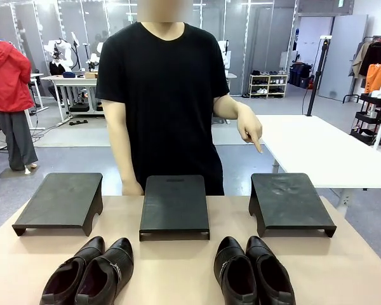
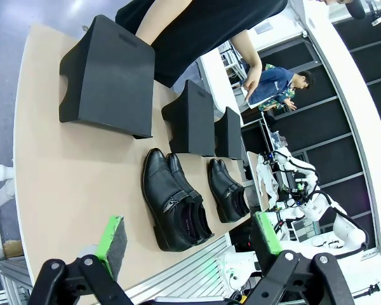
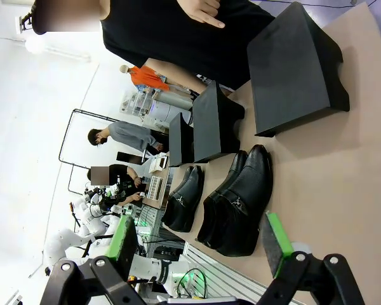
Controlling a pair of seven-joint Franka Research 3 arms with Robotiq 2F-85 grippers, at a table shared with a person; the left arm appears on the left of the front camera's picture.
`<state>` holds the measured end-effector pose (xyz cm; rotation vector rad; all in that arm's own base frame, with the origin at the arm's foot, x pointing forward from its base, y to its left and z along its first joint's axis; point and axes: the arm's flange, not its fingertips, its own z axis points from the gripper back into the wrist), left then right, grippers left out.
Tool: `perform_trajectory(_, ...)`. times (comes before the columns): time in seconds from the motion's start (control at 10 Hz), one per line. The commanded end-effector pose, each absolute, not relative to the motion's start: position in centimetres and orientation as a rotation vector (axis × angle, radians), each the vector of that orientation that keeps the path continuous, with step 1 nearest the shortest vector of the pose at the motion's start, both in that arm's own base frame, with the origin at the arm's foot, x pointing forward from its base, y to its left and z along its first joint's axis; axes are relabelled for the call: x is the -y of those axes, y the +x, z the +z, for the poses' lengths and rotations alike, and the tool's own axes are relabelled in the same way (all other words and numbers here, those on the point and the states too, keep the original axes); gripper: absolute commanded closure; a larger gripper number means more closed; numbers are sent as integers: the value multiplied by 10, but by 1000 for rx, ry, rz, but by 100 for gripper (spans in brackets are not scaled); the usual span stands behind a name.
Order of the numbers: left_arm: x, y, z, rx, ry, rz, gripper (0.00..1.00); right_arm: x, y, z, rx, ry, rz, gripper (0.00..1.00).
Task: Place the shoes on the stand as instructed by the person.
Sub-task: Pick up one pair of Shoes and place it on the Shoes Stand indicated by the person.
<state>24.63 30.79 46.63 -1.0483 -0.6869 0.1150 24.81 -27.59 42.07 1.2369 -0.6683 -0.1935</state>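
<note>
Two pairs of glossy black shoes lie along the table's near edge, the left pair [image 1: 89,274] and the right pair [image 1: 254,270]. Straps with small metal buckles show on both. Behind them stand three black stands: left [image 1: 57,200], middle [image 1: 174,204] and right [image 1: 291,200]. The person [image 1: 162,82] in a black T-shirt points a hand [image 1: 251,132] down towards the right stand. My left gripper [image 2: 189,238] hangs open short of the left pair [image 2: 174,203]. My right gripper [image 3: 200,241] is open short of the right pair [image 3: 238,200]. Neither holds anything.
A white table [image 1: 324,149] stands behind the right stand. A figure in a red jacket [image 1: 6,76] is far off at the left. Bare tabletop [image 1: 171,267] lies between the two pairs.
</note>
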Motion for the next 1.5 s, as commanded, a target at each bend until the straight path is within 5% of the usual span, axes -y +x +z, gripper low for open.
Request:
perform_trajectory(0.0,-309,246,466,685,-1049,111,0,276,247,421,671,1243,-189,0)
perform_trajectory(0.5,-309,246,466,685,-1049,111,0,245,255,448,524,1090,-151,0)
perform_trajectory(1.4,-309,246,466,685,-1049,111,0,35,291,505,181,723,198,0)
